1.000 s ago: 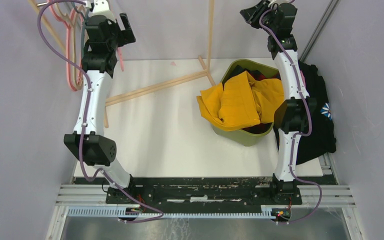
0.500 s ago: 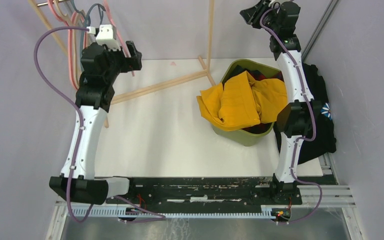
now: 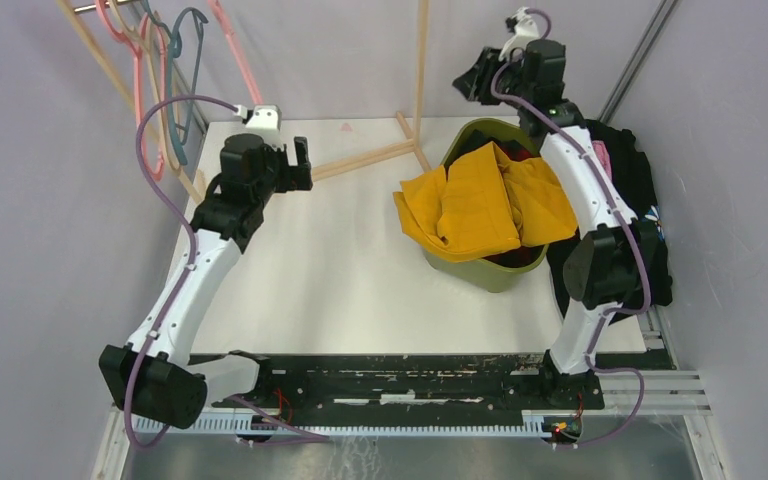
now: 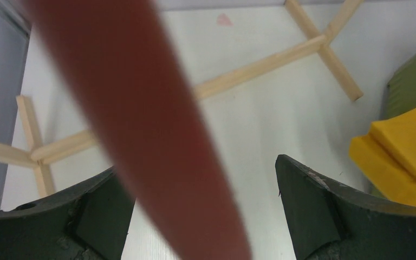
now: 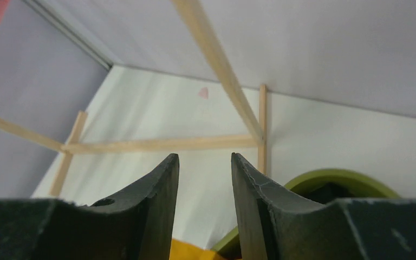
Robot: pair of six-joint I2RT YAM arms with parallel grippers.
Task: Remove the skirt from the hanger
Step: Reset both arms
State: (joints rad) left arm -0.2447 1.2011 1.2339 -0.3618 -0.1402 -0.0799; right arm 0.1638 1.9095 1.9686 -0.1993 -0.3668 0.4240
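My left fingers (image 4: pixel 314 211), wide and gripping nothing, had swung down from the bare hangers (image 3: pixel 148 95). My right fingers (image 5: pixel 151 206), narrowly parted and widening, had dropped toward the bin (image 3: pixel 490 275). The yellow cloth (image 3: pixel 475 200) below them, probably the skirt, seemed already off.

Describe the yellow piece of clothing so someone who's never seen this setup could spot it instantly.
On the right side of the white table stands an olive-green bin. The yellow garment is heaped on top of it, spilling over its rim. It is the only bright thing there; the clothes under it and the pile beside the bin are mostly dark.
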